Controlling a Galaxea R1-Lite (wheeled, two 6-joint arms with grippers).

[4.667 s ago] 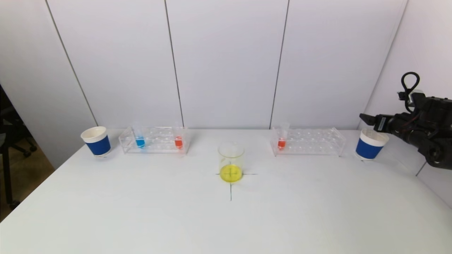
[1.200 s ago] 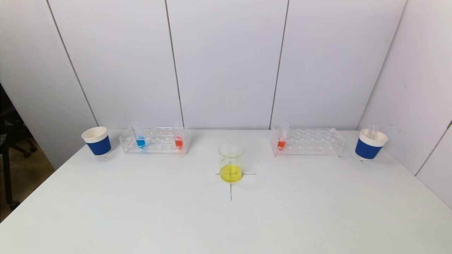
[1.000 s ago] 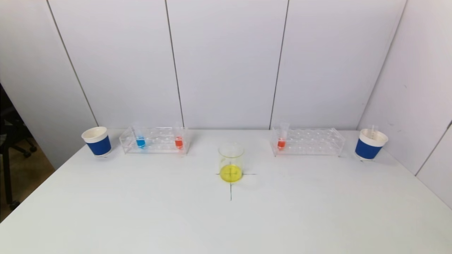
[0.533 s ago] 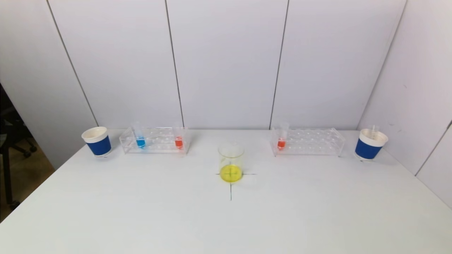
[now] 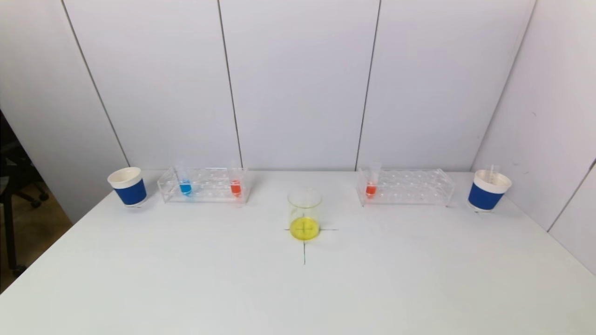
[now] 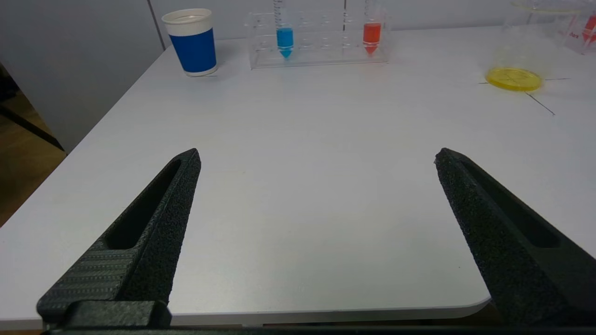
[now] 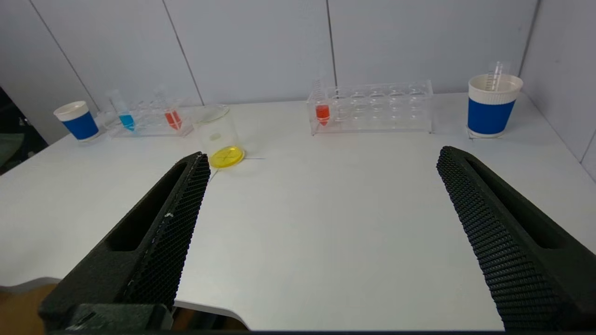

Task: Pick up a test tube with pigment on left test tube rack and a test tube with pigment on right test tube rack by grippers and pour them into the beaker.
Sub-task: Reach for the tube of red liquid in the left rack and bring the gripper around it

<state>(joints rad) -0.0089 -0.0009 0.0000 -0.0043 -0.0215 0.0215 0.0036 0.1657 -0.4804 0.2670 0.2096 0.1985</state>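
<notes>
While both grippers waited off the counter's point(image 5: 298, 298) near edge, the left gripper point(image 6: 316, 158) and right gripper point(image 7: 321, 156) had jaws spread wide, empty; beaker point(image 5: 304, 214) sat centre frame for pouring, between left rack point(image 5: 203, 184) and right rack point(image 5: 406, 186).

The black textured left claw point(image 6: 316, 156) hangs with its two fingers spread wide and nothing between them. The black mesh-patterned right claw point(image 7: 321, 156) is likewise spread wide and empty. Neither arm shows in the head view.
</notes>
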